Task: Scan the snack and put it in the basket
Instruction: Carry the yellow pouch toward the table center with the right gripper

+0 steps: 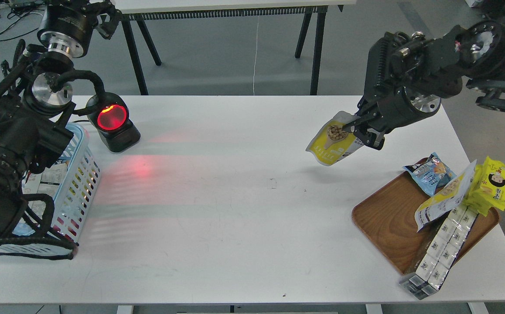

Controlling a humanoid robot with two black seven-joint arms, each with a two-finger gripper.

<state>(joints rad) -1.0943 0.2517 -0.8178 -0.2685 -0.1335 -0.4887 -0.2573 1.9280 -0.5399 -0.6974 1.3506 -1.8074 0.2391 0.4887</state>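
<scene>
My right gripper (359, 130) is shut on the snack (333, 144), a yellow pouch picturing golden balls with a white top. It hangs in the air above the right half of the table, clear of the tray. The light blue slotted basket (80, 179) stands at the table's left edge, partly hidden by my left arm, with packets inside. My dark left arm shows at the left edge and top left; my left gripper's fingers cannot be told apart.
A black scanner (112, 122) with a glowing red window stands right of the basket and casts red light on the table. A brown wooden tray (387, 222) at the right holds a blue snack bag (429, 172), another yellow pouch (444, 198), a cartoon-face packet (492, 185) and white boxes (438, 255).
</scene>
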